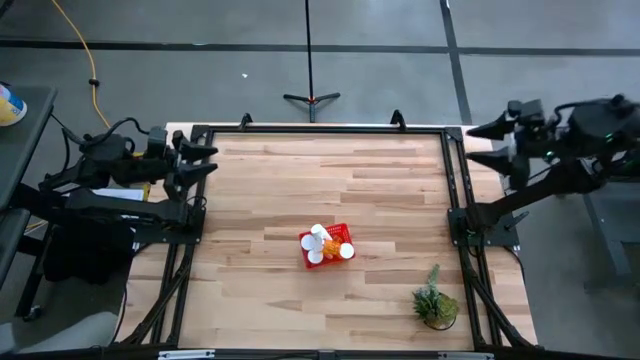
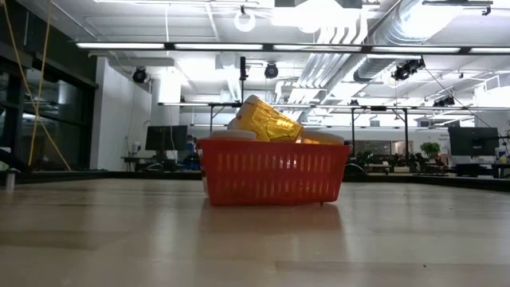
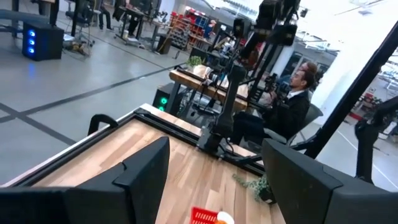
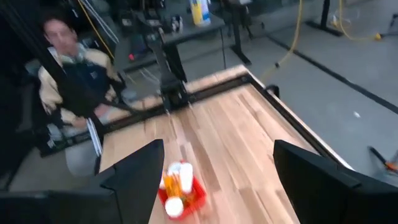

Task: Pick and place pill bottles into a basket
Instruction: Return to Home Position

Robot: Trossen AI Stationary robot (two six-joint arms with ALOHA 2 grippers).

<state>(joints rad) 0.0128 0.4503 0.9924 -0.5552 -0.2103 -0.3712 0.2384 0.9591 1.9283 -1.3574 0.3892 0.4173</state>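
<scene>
Left gripper (image 1: 205, 160): fingers (image 3: 146, 177) apart, with table showing between them. It hangs over the table's far-left corner by the left rail and points right.
Right gripper (image 1: 472, 144): fingers (image 4: 134, 177) apart. It sits at the far-right corner, over or just outside the right rail, and points left.
Arms: both are folded back over their bases at the left and right sides, well apart from the basket.
Basket (image 1: 342, 233): stands on the table a little nearer than centre. It is turned slightly askew to the edges and is well apart from every rail.
Bottles (image 1: 320, 240): all that show lie inside the basket, white caps and orange bodies heaped together. The count cannot be told. In the low view one orange bottle (image 2: 267, 123) lies tilted on top, above the rim.
Plant (image 1: 436, 300): near-right corner, close to the right rail, apart from the basket.
Table (image 1: 330, 175): open wood spreads over the far half and the left side. A black frame (image 1: 455, 190) runs along its edges.
Beyond: a stand (image 1: 310, 98) is on the floor past the far edge. A seated person (image 3: 298, 102) is behind the right arm's base, and a second person (image 4: 68, 68) is beyond the left side.
</scene>
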